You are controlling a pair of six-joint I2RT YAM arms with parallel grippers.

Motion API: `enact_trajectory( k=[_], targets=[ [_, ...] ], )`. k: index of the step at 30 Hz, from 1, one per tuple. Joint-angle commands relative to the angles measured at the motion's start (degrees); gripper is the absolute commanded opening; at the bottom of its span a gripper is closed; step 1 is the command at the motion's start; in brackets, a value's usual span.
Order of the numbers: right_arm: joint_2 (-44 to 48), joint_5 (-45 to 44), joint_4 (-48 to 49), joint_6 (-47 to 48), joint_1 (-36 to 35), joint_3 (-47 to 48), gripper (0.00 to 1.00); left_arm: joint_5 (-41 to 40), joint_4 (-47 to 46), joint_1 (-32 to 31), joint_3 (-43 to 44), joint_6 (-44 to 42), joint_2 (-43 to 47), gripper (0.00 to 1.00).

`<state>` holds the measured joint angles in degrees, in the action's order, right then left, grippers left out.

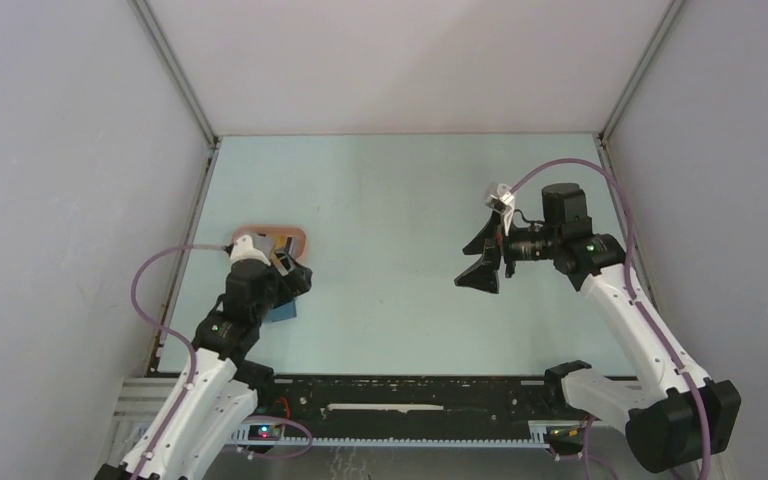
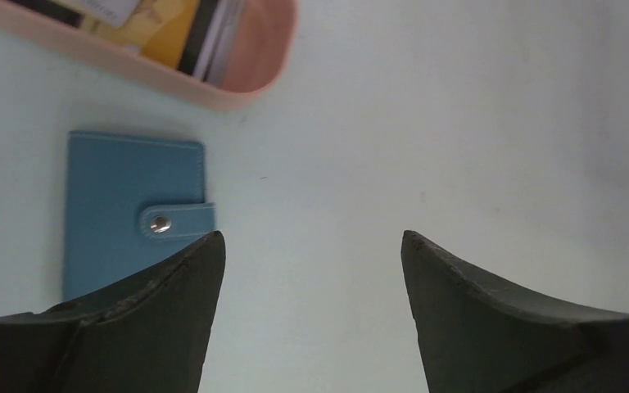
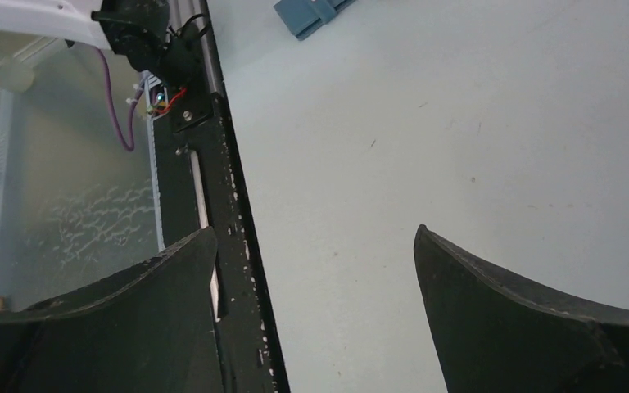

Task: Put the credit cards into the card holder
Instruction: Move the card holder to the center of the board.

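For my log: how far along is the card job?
Nothing looks done. The plastic credit cards lie in the salmon-pink oval tray, and the blue folding card holder sits snapped shut beside it. The left gripper and right gripper hang open, empty. Remaining: open the holder, insert every card.

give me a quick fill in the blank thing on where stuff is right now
1. The credit cards lie in the ____ tray.
2. The card holder lies ____, not open.
3. The left gripper and the right gripper are both ____, holding nothing.

Missing words: pink; closed; open
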<state>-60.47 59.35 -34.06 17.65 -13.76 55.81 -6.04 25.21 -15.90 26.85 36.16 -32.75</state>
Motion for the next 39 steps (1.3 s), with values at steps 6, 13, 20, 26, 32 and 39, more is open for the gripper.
enact_trajectory(
  k=[6, 13, 20, 26, 32, 39],
  targets=[
    [-2.66, -4.01, -0.51, 4.92, -6.01, 1.37, 1.0, -2.81, -8.55, 12.09, -8.34, 4.52, -2.24, 0.74],
    [-5.01, -7.07, -1.34, 4.98, -9.24, 1.97, 1.0, -5.29, -6.98, 18.76, -11.39, 9.93, 0.54, 0.73],
    [-7.38, -7.61, -2.52, 5.1, -10.48, 2.83, 1.0, -12.18, -2.85, 19.07, -11.09, 13.38, -1.62, 0.73],
    [-8.09, -7.67, -3.1, 5.11, -11.19, 3.21, 1.0, -9.45, -4.36, 20.32, -11.37, 15.46, -8.08, 0.73],
    [-7.92, -7.59, -3.32, 5.2, -11.56, 3.36, 1.0, -7.48, -6.42, 20.44, -12.45, 17.37, -12.27, 0.71],
    [-7.32, -7.5, -3.73, 5.38, -11.56, 3.63, 1.0, -3.42, -10.35, 20.54, -13.4, 17.29, -17.3, 0.64]
  ],
)
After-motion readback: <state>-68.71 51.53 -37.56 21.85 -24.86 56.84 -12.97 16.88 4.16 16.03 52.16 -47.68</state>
